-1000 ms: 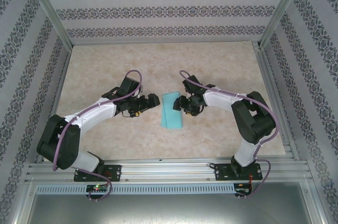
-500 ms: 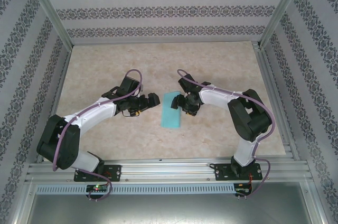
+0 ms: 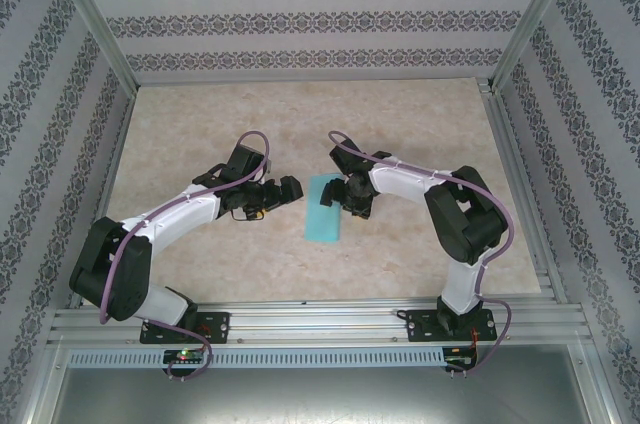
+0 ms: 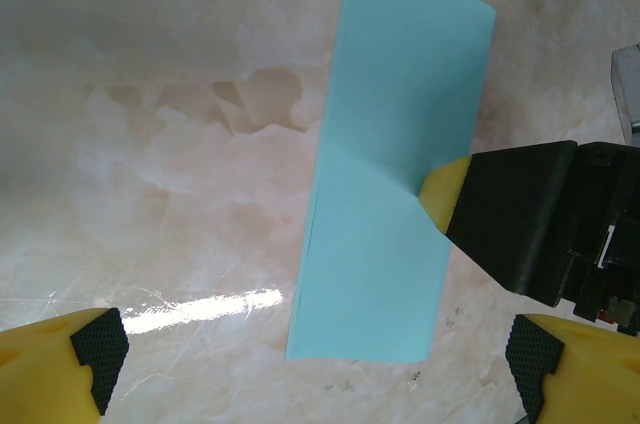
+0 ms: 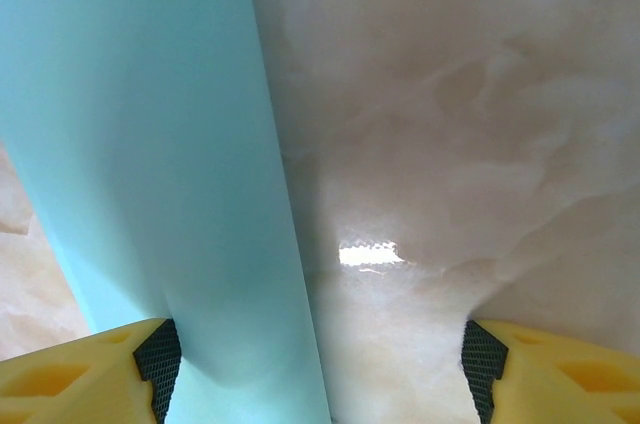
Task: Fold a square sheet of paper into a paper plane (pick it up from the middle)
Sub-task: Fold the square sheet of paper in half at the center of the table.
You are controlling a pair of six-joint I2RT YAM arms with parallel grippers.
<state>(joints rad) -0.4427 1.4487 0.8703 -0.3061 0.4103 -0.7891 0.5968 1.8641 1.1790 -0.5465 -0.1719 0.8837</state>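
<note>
The square sheet of paper (image 3: pixel 324 210) is turquoise and lies folded in half as a long rectangle on the marble table, with no paper plane shape to it. In the left wrist view the paper (image 4: pixel 390 174) lies flat and a yellow fingertip (image 4: pixel 445 189) of the right gripper presses its right edge, dimpling it. My right gripper (image 3: pixel 341 193) is open; in its own view the gripper (image 5: pixel 318 356) straddles the paper's edge (image 5: pixel 150 144), and the left finger (image 5: pixel 158 354) touches the sheet. My left gripper (image 3: pixel 291 189) is wide open just left of the paper, its jaws (image 4: pixel 312 349) holding nothing.
The marble tabletop (image 3: pixel 300 124) has free room behind and to both sides of the arms. Patterned walls and metal posts (image 3: pixel 95 19) enclose it. A metal rail (image 3: pixel 320 319) carrying the arm bases runs along the near edge.
My right gripper has shifted a little left and back over the paper's right edge, and its jaws have widened. The left arm has not moved.
</note>
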